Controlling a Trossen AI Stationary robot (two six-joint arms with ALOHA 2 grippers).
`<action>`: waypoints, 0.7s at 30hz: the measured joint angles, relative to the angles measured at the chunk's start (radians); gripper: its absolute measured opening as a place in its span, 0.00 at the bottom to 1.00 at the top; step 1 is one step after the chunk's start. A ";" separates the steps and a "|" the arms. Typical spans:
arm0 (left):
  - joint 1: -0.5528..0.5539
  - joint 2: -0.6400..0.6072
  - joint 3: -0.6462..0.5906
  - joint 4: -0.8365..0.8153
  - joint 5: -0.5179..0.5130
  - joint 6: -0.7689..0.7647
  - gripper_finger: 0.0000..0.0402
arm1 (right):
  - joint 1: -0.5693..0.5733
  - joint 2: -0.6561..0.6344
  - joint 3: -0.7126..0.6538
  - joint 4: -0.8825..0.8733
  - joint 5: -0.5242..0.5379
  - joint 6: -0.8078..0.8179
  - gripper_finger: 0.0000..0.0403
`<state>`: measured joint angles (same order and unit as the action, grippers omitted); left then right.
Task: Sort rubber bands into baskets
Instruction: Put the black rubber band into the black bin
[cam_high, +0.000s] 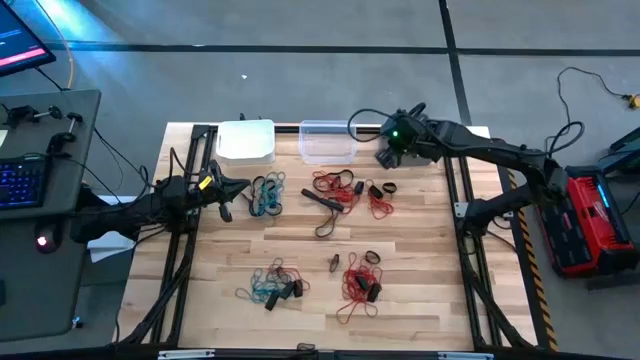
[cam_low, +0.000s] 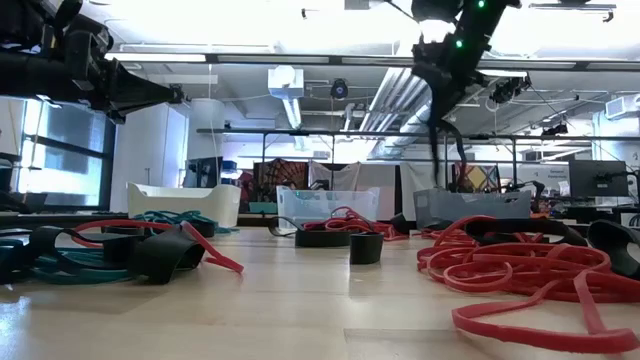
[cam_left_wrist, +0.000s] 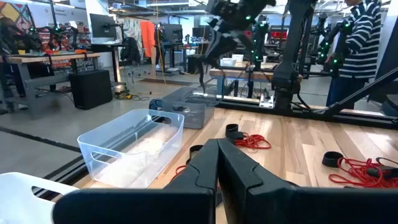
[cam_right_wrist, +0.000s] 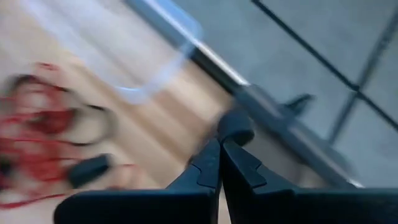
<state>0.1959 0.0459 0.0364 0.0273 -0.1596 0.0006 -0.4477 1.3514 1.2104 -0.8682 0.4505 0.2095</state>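
Observation:
My right gripper is over the dark grey basket at the table's far right, shut on a black rubber band. My left gripper is shut and empty, above the table's left side beside a teal bunch. The white basket and the clear basket stand on the table along the far edge. Red bunches, another teal bunch and loose black bands lie on the table. My right gripper pinches the black rubber band by its upper end between its two fingertips, coming from above and pointing down. The band hangs as a thin slack loop below the fingers, over the dark grey basket, lifted clear of the table.
A person in a striped top stands beyond the table's far right. Black frame rails run along the table's left and right sides. A desk with a keyboard stands off the left edge. Bare wood lies at the near right.

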 joint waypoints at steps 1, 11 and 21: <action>0.000 0.000 0.000 0.000 0.000 0.000 0.00 | -0.022 0.000 -0.003 -0.001 0.010 -0.013 0.00; 0.000 0.000 0.000 0.000 0.000 0.000 0.00 | -0.214 0.001 -0.080 0.079 0.047 -0.157 0.00; 0.000 0.000 0.000 0.000 0.000 -0.008 0.00 | -0.332 0.002 -0.248 0.230 0.012 -0.271 0.00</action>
<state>0.1959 0.0458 0.0364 0.0273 -0.1596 -0.0073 -0.7797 1.3537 0.9625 -0.6381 0.4629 -0.0610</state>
